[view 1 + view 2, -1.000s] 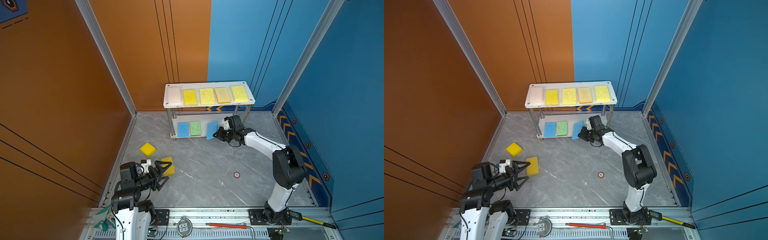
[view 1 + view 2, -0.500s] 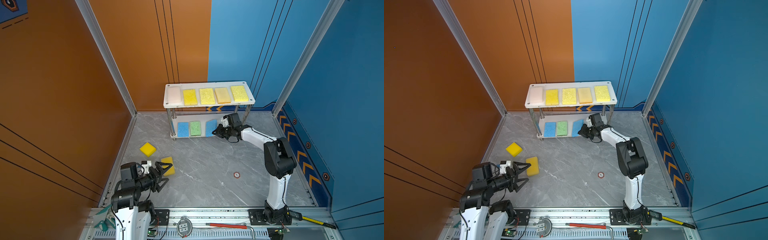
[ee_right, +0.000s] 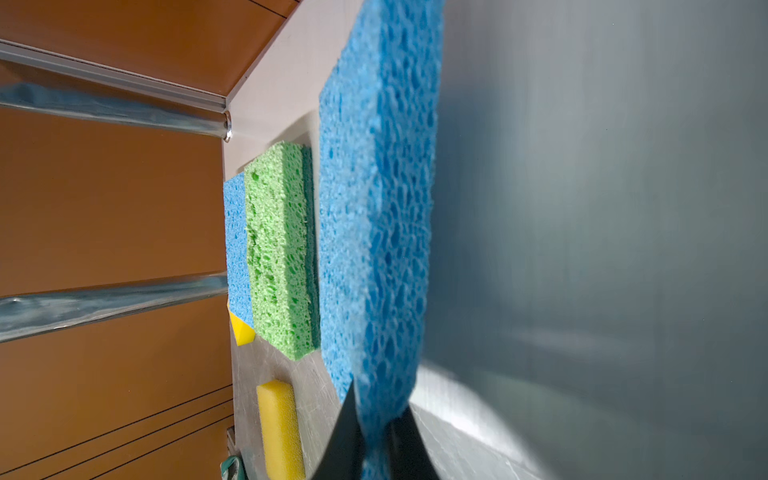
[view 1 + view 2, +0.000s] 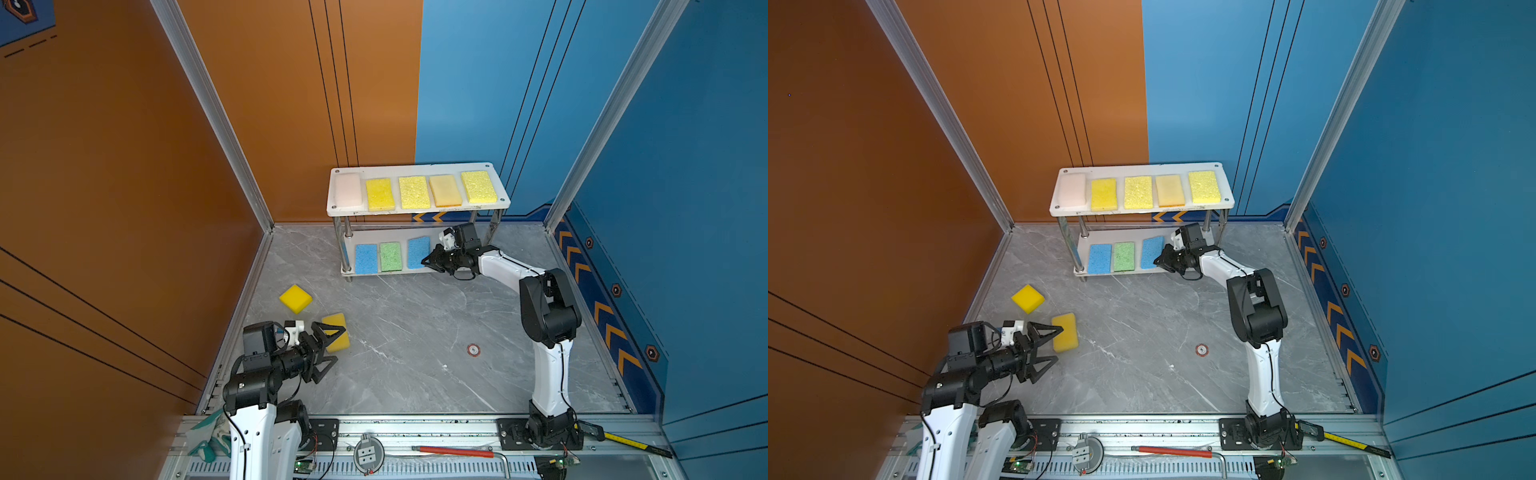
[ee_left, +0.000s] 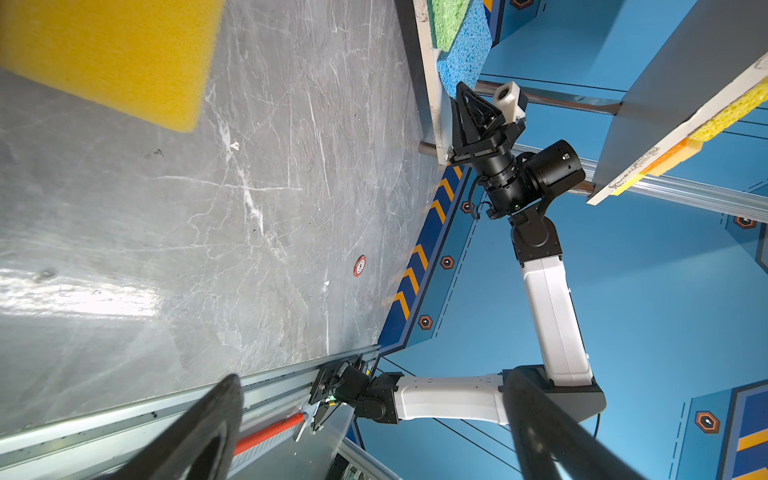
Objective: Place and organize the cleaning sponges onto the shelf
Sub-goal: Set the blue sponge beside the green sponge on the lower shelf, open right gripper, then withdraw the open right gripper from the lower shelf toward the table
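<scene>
Blue sponge (image 4: pixel 417 252): pinched at its near end between my right gripper's (image 4: pixel 427 261) fingers (image 3: pixel 345 440). It runs off toward 11 o'clock from those jaws over the lower board of the shelf (image 4: pixel 415 211), skewed against its neighbours. I cannot tell whether its underside touches the board.
Right jaws: clenched on that blue sponge.
Lower board: green sponge (image 4: pixel 391 257) lies flat just at 9 o'clock of the held one, and a second blue sponge (image 4: pixel 366 258) lies flat at 9 o'clock of the green.
Top board: a row from 9 to 3 o'clock of pale pink sponge (image 4: pixel 348 190), bright yellow sponge (image 4: pixel 380 194), porous yellow sponge (image 4: pixel 414 192), yellow-orange sponge (image 4: pixel 445 190) and end yellow sponge (image 4: pixel 478 187).
Left gripper (image 4: pixel 340 344): my jaws are spread wide, grasping nothing, at 7 o'clock of the floor (image 4: pixel 415 332).
Near yellow sponge (image 4: pixel 336 321): flat on the floor just ahead of my left fingertips. My wrist view shows it apart from them.
Far yellow sponge (image 4: pixel 295 298): on the floor at 10 o'clock of the near one, close by.
Floor: a grey marbled slab with a small round red-ringed mark (image 4: pixel 473 350) at 5 o'clock.
Room: orange wall (image 4: pixel 124 166) from 7 to 12 o'clock, blue wall (image 4: pixel 685 166) from 12 to 5. A metal rail (image 4: pixel 415 428) runs at 6 o'clock.
</scene>
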You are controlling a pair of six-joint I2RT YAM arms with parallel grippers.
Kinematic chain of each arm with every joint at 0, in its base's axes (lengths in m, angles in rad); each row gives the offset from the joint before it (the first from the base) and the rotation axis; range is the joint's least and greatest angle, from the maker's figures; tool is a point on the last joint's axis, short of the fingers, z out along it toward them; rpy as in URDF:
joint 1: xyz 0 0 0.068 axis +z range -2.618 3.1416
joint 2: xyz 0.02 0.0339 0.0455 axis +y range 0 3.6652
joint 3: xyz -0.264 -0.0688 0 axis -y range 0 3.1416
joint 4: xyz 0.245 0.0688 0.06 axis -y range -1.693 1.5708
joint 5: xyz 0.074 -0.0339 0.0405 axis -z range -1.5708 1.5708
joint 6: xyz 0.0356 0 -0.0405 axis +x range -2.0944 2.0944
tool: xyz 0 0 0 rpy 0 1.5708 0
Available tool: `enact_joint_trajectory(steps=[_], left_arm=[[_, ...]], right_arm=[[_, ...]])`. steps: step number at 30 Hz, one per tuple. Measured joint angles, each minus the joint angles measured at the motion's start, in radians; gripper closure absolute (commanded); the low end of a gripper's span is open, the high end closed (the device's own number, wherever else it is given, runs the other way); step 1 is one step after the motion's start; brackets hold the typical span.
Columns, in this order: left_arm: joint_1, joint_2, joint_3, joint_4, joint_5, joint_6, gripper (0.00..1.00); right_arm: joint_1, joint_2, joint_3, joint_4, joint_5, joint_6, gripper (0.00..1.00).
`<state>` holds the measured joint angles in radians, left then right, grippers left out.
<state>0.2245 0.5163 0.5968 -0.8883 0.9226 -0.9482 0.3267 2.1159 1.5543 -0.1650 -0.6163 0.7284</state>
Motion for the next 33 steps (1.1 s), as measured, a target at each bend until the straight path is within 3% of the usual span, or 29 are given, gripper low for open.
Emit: enact_joint_trajectory(steps=[7,9,13,15,24,33], left_arm=[[0.0,0.0,0.0,0.0,0.0,0.002,0.02],[0.0,0.0,0.0,0.0,0.0,0.002,0.02],[0.0,0.0,0.0,0.0,0.0,0.002,0.02],[0.0,0.0,0.0,0.0,0.0,0.003,0.02],[0.0,0.011,0.0,0.0,0.0,0.01,0.02],[0.0,0.014,0.0,0.0,-0.003,0.01,0.02]], right_arm=[[-0.005,0.018,0.021,-0.031,-0.024,-0.016,0.86],[-0.008,0.018,0.026,-0.037,-0.029,-0.025,0.79],[-0.018,0.018,0.028,-0.051,-0.047,-0.037,0.54],[-0.021,0.018,0.039,-0.052,-0.05,-0.042,0.48],[-0.022,0.018,0.052,-0.063,-0.054,-0.06,0.4],[0.002,0.016,0.114,-0.193,0.051,-0.172,0.37]])
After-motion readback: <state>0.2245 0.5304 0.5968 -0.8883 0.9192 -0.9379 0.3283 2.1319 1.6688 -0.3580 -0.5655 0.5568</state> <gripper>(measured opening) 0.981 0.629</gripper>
